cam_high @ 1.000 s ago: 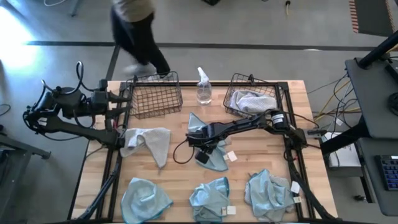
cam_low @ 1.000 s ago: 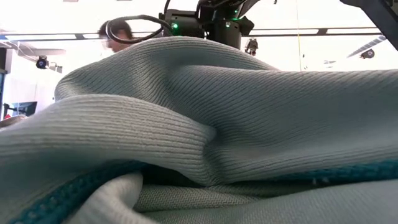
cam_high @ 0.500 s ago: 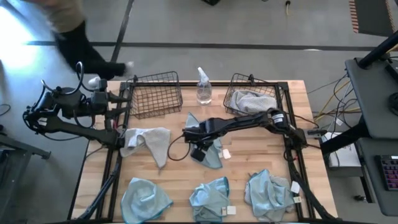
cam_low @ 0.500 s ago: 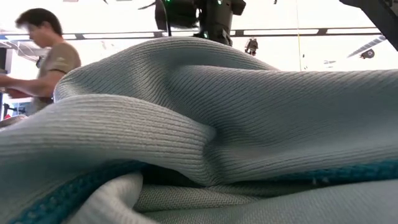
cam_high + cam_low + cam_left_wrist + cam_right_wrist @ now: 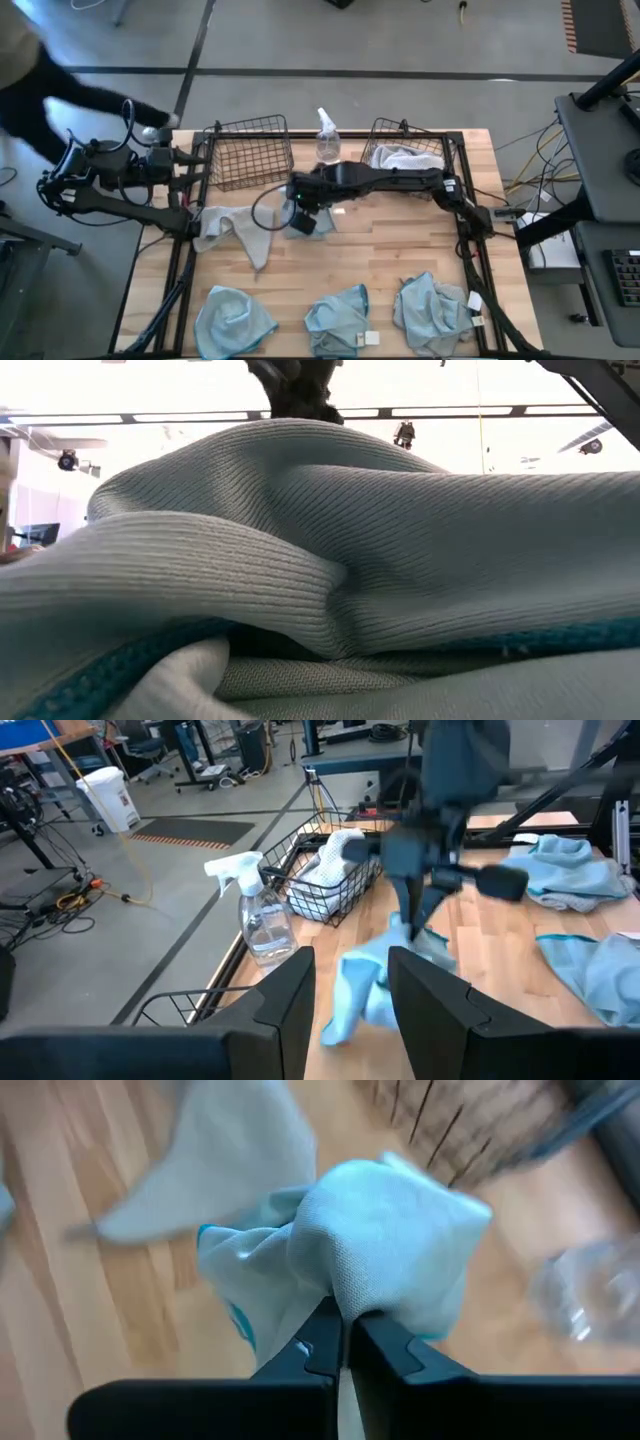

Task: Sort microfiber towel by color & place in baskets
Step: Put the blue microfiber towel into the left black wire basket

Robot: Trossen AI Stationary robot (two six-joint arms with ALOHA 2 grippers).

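The right gripper [image 5: 300,213] is closed tight on 1 light teal-blue microfiber cloth [image 5: 375,1240], pinched at a fold and carried above the wooden table [image 5: 400,250], just at 5 o'clock from the left-hand dark wire-mesh basket [image 5: 250,152]. That basket appears empty. The right-hand dark wire-mesh basket [image 5: 405,155], at 1 o'clock on the table, holds 1 pale grey-white cloth [image 5: 405,160]. A clear plastic spray bottle [image 5: 327,140] stands between the 2 baskets at 12 o'clock. The left gripper [image 5: 350,1000] stands part open and holds nothing; it waits at the table's 9 o'clock edge, facing across the table. Judged progress: 1 cloth is sorted and 1 is in transit, probably bound for the left-hand basket. Remaining on the table are 4 cloths: 1 pale grey-white cloth [image 5: 240,228] at 9 o'clock, beside the carried cloth, and 3 along the 6 o'clock edge, namely a teal cloth [image 5: 235,318] at 7 o'clock, a teal cloth with white tag [image 5: 338,320] at 6 o'clock, and a greyer crumpled cloth [image 5: 432,310] at 5 o'clock. The low view is filled by 1 of the near-edge cloths.
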